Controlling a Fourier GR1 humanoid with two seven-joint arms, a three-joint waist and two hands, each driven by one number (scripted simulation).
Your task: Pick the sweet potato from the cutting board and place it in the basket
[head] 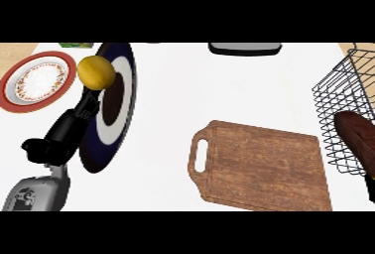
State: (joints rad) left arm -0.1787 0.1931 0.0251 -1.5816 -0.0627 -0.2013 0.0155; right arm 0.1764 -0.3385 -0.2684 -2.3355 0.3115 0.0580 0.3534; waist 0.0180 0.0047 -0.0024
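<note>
Left hand: the black left hand (67,130) shows at about 9 o'clock on its grey forearm, fingers stretched up and straight toward the yellow fruit, gripping nothing
Right hand: only a thin dark sliver at the right edge, about 4 o'clock, below the sweet potato; I cannot tell how its fingers stand
Sweet potato: the long dark reddish-brown sweet potato (357,139) is at 3 o'clock, off the board, overlapping the basket's lower wires; whether it lies inside the basket or is held just in front of it is hard to say from this angle
Basket: the black wire basket (338,84) stands at 2 o'clock on the desk, partly cut by the right edge
Cutting board: the brown wooden cutting board with a slotted handle (264,168) lies at 5 o'clock, handle toward the left, top bare
Yellow fruit: the round yellow lemon-like fruit (96,72) sits at 10 o'clock on the rim of the dark blue and white plate (126,99), just above the left fingertips
Red plate: the red-rimmed patterned plate (38,80) lies at 9 to 10 o'clock, left of the blue plate
Desk: the white desk (219,89) carries all of it; a dark tray-like object (244,48) pokes in at 12 o'clock
</note>
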